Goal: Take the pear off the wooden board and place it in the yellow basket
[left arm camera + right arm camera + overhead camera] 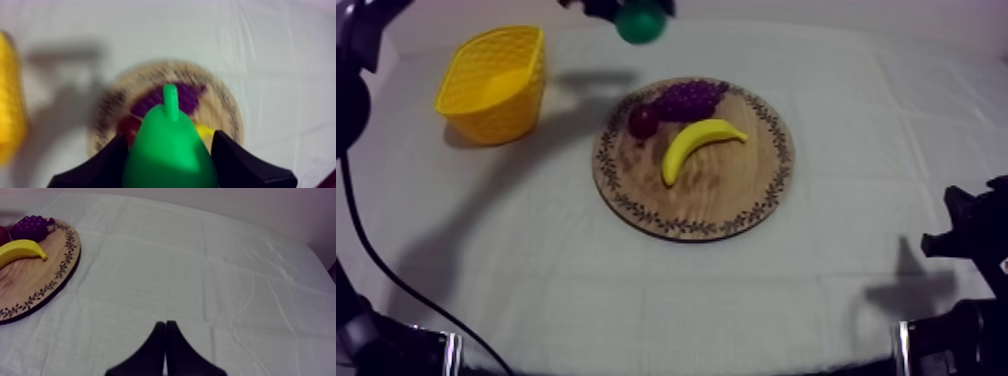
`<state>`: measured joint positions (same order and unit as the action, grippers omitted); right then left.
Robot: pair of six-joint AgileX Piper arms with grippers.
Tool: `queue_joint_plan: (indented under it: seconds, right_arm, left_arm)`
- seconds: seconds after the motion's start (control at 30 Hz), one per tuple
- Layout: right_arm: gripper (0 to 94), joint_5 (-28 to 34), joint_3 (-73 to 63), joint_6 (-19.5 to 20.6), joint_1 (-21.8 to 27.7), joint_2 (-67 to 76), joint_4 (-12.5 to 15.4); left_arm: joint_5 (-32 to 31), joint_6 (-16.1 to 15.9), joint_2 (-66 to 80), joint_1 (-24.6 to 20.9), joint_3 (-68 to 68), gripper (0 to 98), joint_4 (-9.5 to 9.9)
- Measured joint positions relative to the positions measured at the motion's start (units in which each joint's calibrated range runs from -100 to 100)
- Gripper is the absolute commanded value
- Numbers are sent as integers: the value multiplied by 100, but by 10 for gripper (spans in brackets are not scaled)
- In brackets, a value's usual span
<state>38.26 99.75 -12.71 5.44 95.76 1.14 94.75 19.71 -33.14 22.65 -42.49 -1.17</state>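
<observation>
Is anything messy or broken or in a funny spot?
Nothing is broken or spilled. The only odd sight is the pear, up in the air, pinched in the left hand. The banana, grapes and small red fruit lie neatly on the board.

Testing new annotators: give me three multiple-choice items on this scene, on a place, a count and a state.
1. Where is the pear? A on the board; B in the right jaws; C in the left jaws.
2. How many fruits lie on the board? A two; B three; C four.
3. The right jaws are: A open; B shut on nothing; C shut on the pear.
Answers: 1 C, the left jaws clamp its sides; 2 B, grapes, small red fruit, banana; 3 B, they lie together as a wedge.
</observation>
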Motion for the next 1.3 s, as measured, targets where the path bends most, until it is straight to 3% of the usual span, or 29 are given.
queue_joint_plan:
  seconds: [0.4,0.6,1.0,1.2,1.3]
  right_arm:
    - [3,0,0,0,0,0,0]
    - [3,0,0,0,0,0,0]
    - [3,-7,0,0,0,0,0]
    - [3,-7,0,0,0,0,0]
    - [3,-7,0,0,0,0,0]
  left_arm:
    - [209,-141,-314,-1401,-518,585,316]
    - [111,-151,-575,-1840,-314,590,422]
    - [-339,-57,-1126,-1880,858,599,433]
    - [-388,-9,-1581,-1913,771,607,438]
    - [-405,-6,-1810,-1960,618,691,445]
